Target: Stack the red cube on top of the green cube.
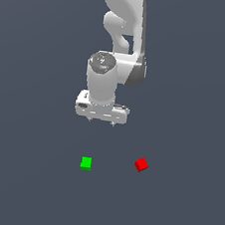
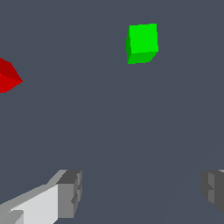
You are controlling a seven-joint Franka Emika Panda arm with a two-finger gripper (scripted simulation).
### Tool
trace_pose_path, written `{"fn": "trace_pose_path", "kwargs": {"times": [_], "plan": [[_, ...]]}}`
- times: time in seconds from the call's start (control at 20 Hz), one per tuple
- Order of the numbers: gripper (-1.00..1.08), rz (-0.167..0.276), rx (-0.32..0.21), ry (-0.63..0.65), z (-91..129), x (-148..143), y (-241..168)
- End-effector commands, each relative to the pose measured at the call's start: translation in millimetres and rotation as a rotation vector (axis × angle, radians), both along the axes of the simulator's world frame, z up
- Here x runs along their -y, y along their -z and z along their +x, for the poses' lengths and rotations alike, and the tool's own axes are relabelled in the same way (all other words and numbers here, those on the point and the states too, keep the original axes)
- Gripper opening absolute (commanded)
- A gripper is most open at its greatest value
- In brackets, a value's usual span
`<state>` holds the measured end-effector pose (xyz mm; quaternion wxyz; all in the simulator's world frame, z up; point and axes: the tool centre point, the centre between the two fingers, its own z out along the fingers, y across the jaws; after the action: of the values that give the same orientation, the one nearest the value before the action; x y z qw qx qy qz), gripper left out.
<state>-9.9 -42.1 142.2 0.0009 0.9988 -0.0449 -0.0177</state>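
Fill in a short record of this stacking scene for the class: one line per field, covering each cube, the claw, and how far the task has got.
red cube: on the floor, turned at an angle, on the exterior view's right
green cube: on the floor, squarely set, on the exterior view's left
cubes: apart, not touching
claw: above the floor, open, holding nothing
claw fingers: spread wide in the wrist view, no cube between them
task progress: red cube not yet picked up, nothing stacked
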Motion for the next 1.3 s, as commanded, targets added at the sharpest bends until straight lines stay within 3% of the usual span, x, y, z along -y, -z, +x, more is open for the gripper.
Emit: {"fn": "trace_pose_path", "kwargs": {"times": [0.0, 0.6, 1.25], "plan": [[1.00, 0.000, 0.000, 0.000, 0.0, 0.0, 0.0], [1.00, 0.003, 0.005, -0.084, 25.3, -25.6, 12.0], [1.00, 0.008, 0.022, -0.337, 87.4, -113.4, 45.8]]}}
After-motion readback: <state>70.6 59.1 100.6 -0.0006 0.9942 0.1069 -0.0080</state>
